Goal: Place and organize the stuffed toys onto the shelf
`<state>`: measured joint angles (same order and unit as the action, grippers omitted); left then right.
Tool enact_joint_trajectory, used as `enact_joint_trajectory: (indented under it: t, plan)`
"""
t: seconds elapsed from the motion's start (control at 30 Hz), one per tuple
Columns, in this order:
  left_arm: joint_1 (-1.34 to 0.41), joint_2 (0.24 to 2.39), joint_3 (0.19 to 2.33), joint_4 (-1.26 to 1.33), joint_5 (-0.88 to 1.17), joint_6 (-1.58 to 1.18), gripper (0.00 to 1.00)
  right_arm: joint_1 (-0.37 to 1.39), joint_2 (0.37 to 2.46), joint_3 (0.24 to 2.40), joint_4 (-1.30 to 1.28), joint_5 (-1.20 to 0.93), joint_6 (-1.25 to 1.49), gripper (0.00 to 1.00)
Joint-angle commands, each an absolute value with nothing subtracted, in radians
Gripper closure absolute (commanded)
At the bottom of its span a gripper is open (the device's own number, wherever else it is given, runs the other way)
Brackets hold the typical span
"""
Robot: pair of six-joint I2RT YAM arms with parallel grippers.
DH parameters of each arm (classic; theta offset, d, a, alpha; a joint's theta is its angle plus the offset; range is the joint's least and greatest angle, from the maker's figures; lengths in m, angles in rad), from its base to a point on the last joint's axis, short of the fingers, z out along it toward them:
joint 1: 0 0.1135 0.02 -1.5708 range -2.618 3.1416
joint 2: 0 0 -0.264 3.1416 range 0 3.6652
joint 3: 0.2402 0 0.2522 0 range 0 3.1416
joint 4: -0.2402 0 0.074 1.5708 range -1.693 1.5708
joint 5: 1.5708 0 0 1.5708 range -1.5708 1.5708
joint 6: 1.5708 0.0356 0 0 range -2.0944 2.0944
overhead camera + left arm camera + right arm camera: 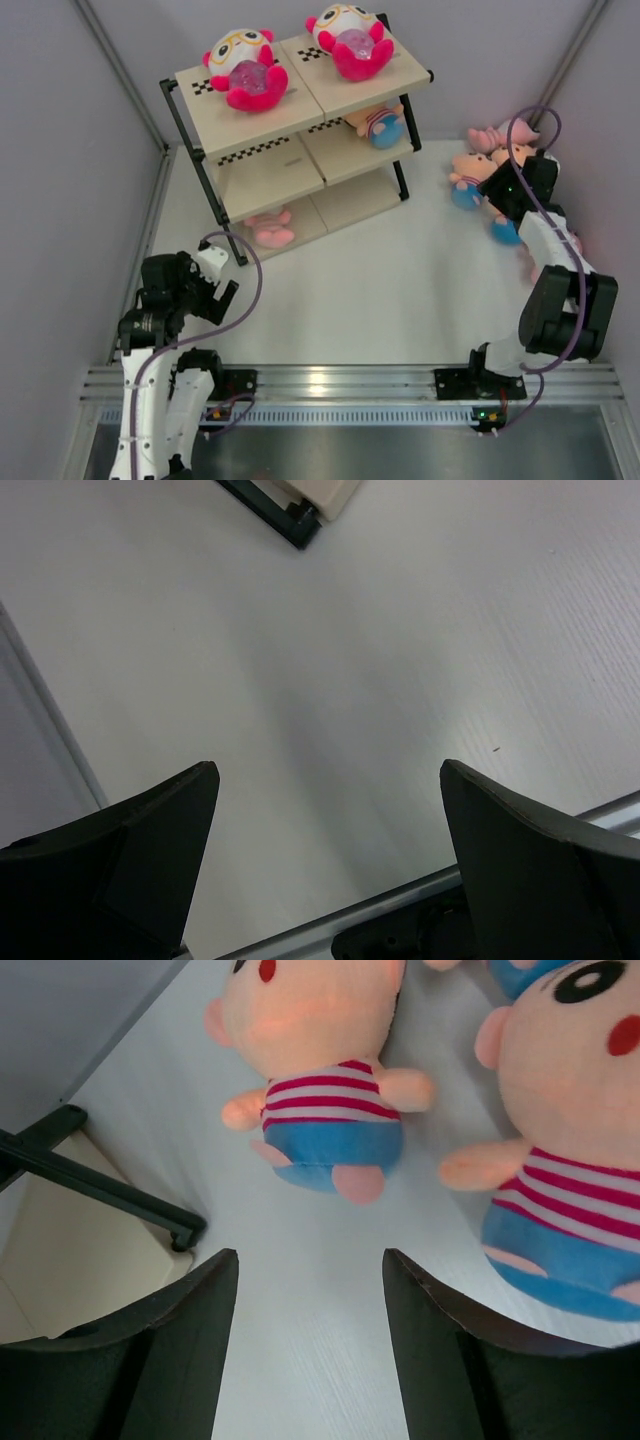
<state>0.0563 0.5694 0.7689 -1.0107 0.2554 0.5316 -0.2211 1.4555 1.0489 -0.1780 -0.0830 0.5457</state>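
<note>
The shelf (262, 120) stands at the back left. Two pink-bodied stuffed toys with yellow glasses (245, 68) (350, 40) lie on its top board. A peach striped one (378, 123) is on the middle tier, and a pale pink one (271, 229) on the bottom tier. On the table at the right lie a pale pink toy (494, 135) and peach striped toys (466, 178) (320, 1080) (575, 1160). My right gripper (500, 190) (310, 1260) hovers open just short of them, nothing between its fingers. My left gripper (222, 280) (330, 770) is open over bare table near the shelf's front left leg.
White walls close in the table on the left, back and right. The shelf's black foot (185, 1232) lies left of the right gripper, and a shelf corner (315, 505) shows far ahead of the left one. A metal rail (340, 380) runs along the near edge.
</note>
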Motion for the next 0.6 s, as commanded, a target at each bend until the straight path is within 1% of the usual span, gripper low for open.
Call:
enact_joint_trajectory:
  t: [0.0,0.03,0.23,0.33,0.47,0.5,0.53,0.57]
  plan:
    - [0.054,0.548,0.741,-0.922,0.193,0.499,0.01,-0.227,1.558,1.153,0.018,-0.17,0.589,0.39]
    - [0.057,0.548,0.733,-0.917,0.187,0.497,0.01,-0.227,1.618,1.169,0.02,-0.16,0.597,0.37]
    - [0.089,0.566,0.723,-0.908,0.169,0.494,0.01,-0.227,1.824,1.264,0.018,-0.118,0.652,0.32]
    - [0.098,0.583,0.723,-0.908,0.167,0.494,0.01,-0.219,1.877,1.27,0.037,-0.072,0.672,0.31]
    - [0.109,0.598,0.724,-0.908,0.17,0.495,0.01,-0.198,1.951,1.321,0.014,-0.075,0.658,0.31]
    - [0.112,0.601,0.724,-0.908,0.173,0.495,0.01,-0.195,1.959,1.321,0.014,-0.071,0.655,0.34]
    - [0.113,0.606,0.726,-0.907,0.175,0.497,0.01,-0.19,1.959,1.312,0.021,-0.057,0.653,0.5]
    - [0.117,0.607,0.724,-0.907,0.173,0.495,0.01,-0.189,1.95,1.301,0.034,-0.046,0.653,0.62]
